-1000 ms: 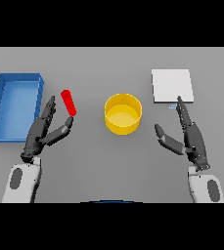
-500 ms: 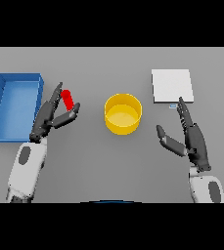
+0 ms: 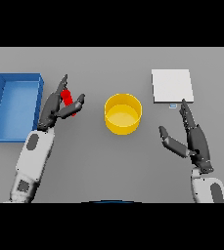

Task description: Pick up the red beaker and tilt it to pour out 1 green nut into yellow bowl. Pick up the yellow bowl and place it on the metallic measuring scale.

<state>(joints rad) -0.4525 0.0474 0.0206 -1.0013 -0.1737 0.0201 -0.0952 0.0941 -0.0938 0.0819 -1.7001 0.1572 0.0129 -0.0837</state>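
Both hands (image 3: 55, 110) (image 3: 194, 139) seemingly off table-edge.

The bowl (image 3: 123, 114) stands mid-tabletop (image 3: 99, 161). The tray (image 3: 13, 106) lies far left, the beaker (image 3: 68, 99) between them, near the tray. The scale (image 3: 172, 86) lies right, further back.

A flat grey counter (image 3: 108, 171) fills the middle band of the view. Its top is smooth and plain, and the light on it is soft and even. The counter's far edge is out of view.
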